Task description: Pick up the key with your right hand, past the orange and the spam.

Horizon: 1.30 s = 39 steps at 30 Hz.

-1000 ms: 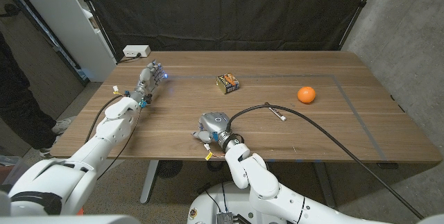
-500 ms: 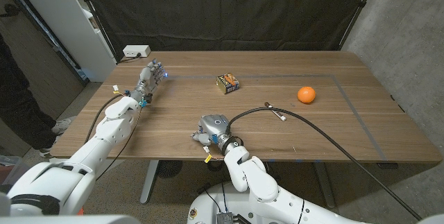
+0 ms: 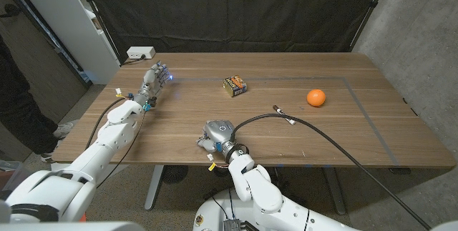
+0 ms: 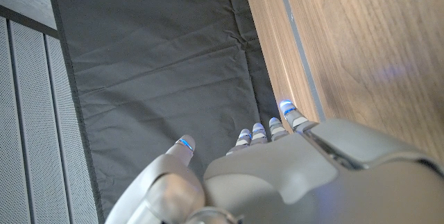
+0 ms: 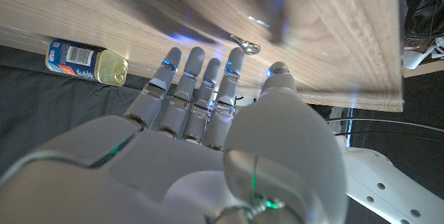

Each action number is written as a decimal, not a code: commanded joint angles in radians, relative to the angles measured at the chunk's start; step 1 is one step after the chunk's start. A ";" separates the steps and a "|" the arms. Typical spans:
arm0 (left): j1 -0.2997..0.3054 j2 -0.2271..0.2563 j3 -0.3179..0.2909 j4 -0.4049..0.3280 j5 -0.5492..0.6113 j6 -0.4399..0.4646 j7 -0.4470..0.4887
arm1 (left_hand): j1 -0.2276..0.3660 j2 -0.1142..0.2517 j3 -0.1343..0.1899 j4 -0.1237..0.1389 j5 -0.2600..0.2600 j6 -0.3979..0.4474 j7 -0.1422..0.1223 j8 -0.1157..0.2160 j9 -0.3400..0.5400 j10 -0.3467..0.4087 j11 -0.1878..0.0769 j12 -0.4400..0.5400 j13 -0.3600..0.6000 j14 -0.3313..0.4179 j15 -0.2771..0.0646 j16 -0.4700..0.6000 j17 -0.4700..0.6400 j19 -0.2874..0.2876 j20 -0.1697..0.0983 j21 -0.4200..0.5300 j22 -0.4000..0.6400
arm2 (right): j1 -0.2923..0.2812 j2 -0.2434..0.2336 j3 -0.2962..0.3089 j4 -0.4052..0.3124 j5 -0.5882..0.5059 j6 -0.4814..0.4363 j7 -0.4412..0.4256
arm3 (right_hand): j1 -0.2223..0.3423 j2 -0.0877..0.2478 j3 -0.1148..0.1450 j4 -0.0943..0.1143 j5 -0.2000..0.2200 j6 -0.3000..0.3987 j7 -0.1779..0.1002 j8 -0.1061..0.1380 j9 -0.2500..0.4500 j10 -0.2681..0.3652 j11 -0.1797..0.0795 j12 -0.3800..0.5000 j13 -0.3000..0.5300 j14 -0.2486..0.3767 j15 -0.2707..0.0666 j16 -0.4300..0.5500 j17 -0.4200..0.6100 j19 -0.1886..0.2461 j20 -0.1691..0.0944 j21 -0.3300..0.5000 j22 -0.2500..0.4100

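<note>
The right hand (image 3: 217,134) sits at the table's (image 3: 343,116) near edge, well apart from the orange (image 3: 316,97) and spam (image 3: 235,85).

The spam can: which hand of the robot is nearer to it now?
The right hand, near the table's front edge, with the spam can farther back. The left hand stands farther off, toward the table's left side.

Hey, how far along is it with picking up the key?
Early stage. Done: the right hand sits near the table's front edge, fingers pointing toward the key just beyond its fingertips. In hand: nothing; fingers are partly curled, key lies on the wood. Left: closing on the key and lifting it. The spam and orange stand farther back.
</note>
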 commanded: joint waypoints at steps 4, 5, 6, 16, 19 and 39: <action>-0.005 0.004 -0.005 0.018 -0.007 -0.006 -0.014 | 0.007 0.091 0.005 -0.002 0.006 -0.091 0.001 0.002 0.006 -0.144 0.007 0.001 0.004 -0.153 0.002 0.002 0.002 -0.114 0.002 -0.005 0.004 | 0.011 0.049 -0.017 0.067 -0.007 -0.030 -0.065 | 0.037 0.005 -0.002 -0.015 0.006 0.056 -0.001 0.010 -0.006 0.030 -0.009 0.016 -0.002 0.011 -0.060 0.005 0.004 0.001 -0.003 0.001 0.003; -0.007 0.003 -0.004 0.021 -0.006 -0.006 -0.016 | 0.007 0.091 0.005 -0.002 0.006 -0.092 0.001 0.001 0.006 -0.144 0.007 0.001 0.004 -0.153 0.002 0.002 0.002 -0.114 0.002 -0.005 0.004 | 0.012 0.050 -0.017 0.070 -0.003 -0.028 -0.073 | 0.041 0.008 0.000 -0.017 0.007 0.058 -0.002 0.010 -0.007 0.032 -0.010 0.017 -0.002 0.013 -0.062 0.005 0.004 0.001 -0.004 0.001 0.003; -0.008 0.003 -0.004 0.024 -0.006 -0.006 -0.016 | 0.007 0.091 0.006 -0.002 0.006 -0.092 0.001 0.001 0.006 -0.145 0.007 0.001 0.004 -0.153 0.002 0.002 0.002 -0.114 0.002 -0.005 0.004 | 0.011 0.053 -0.015 0.072 0.004 -0.026 -0.085 | 0.040 0.007 -0.001 -0.016 0.007 0.058 -0.003 0.009 -0.008 0.034 -0.012 0.018 -0.003 0.014 -0.064 0.004 0.004 0.001 -0.006 0.001 0.003; -0.008 0.007 -0.006 0.027 -0.003 -0.006 -0.015 | 0.008 0.091 0.007 -0.004 0.005 -0.093 0.001 0.001 0.006 -0.150 0.004 -0.001 0.004 -0.155 0.003 0.001 0.002 -0.114 0.002 -0.007 0.003 | 0.024 0.062 -0.021 0.101 0.040 -0.007 -0.138 | 0.031 0.006 -0.017 -0.008 0.003 0.148 0.005 0.039 -0.004 0.092 -0.017 0.043 -0.011 0.052 -0.071 0.006 0.004 0.007 -0.010 0.004 0.004; -0.009 0.008 -0.006 0.030 -0.003 -0.007 -0.019 | 0.010 0.092 0.008 -0.006 0.005 -0.096 0.004 0.000 0.006 -0.151 0.005 -0.001 0.004 -0.156 0.003 0.000 0.002 -0.116 0.003 -0.008 0.003 | 0.029 0.066 -0.027 0.110 0.045 0.000 -0.156 | 0.017 0.001 -0.030 -0.001 -0.001 0.168 0.017 0.049 0.004 0.117 -0.020 0.058 -0.009 0.064 -0.077 0.003 0.004 0.004 -0.015 0.003 0.004; -0.016 0.000 -0.014 0.047 -0.010 -0.016 -0.025 | 0.019 0.093 0.015 -0.012 0.005 -0.096 0.003 0.001 0.005 -0.152 0.007 -0.001 0.004 -0.157 0.005 0.000 0.000 -0.116 0.003 -0.011 0.003 | 0.056 0.082 -0.059 0.191 0.047 0.003 -0.227 | 0.131 0.000 -0.026 -0.053 -0.002 0.254 0.006 0.099 0.042 0.150 -0.079 0.104 0.015 0.083 -0.121 -0.007 0.021 -0.018 -0.052 -0.001 0.009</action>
